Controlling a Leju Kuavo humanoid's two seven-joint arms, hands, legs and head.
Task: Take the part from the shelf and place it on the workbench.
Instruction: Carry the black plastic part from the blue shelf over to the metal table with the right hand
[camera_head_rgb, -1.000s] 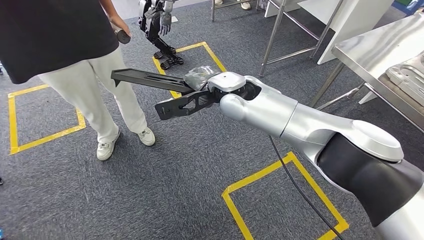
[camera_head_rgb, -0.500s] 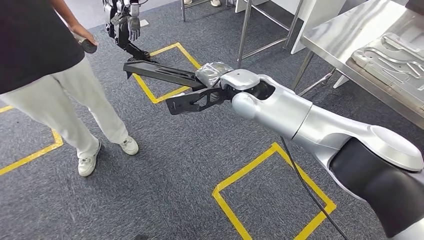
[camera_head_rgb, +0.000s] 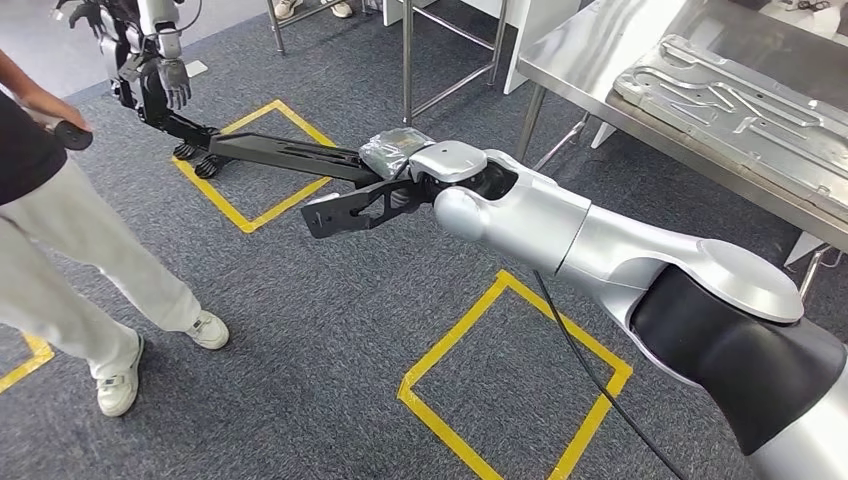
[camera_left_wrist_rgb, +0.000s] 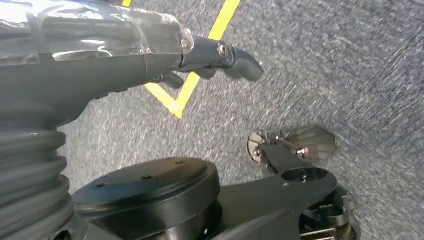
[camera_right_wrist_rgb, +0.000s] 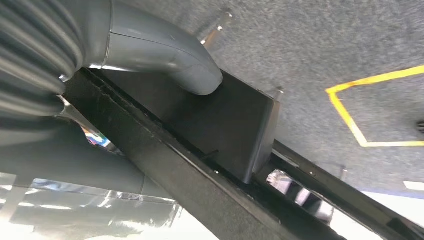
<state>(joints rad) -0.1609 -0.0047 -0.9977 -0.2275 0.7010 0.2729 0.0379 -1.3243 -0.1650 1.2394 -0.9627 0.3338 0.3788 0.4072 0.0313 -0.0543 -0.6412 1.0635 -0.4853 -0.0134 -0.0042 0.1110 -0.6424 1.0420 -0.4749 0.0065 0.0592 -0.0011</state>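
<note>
While its right arm reaches out over the grey carpet, the humanoid's right hand (camera_head_rgb: 400, 165) grips a long black part (camera_head_rgb: 290, 155) near one end, the thick thumb (camera_right_wrist_rgb: 165, 55) pressed flat on the part's face in the right wrist view, so the piece juts out to the left, clear of the floor. The part appears to be a slim slotted bar, and holding it at arm's length likely keeps it away from the robot's own body on the way to the workbench (camera_head_rgb: 590, 50), the steel-topped table at far right, where a pale moulded tray (camera_head_rgb: 740, 100) already lies. The left hand (camera_left_wrist_rgb: 90, 65) hangs low over the carpet in the left wrist view, with nothing seen in its grasp; how far its fingers are spread cannot be told. A person (camera_head_rgb: 70, 260) in pale trousers stands at left, well apart from the part, and a second robot (camera_head_rgb: 150, 60) stands far left beside yellow floor tape (camera_head_rgb: 250, 215). The part has yet to be set down on the workbench.
</note>
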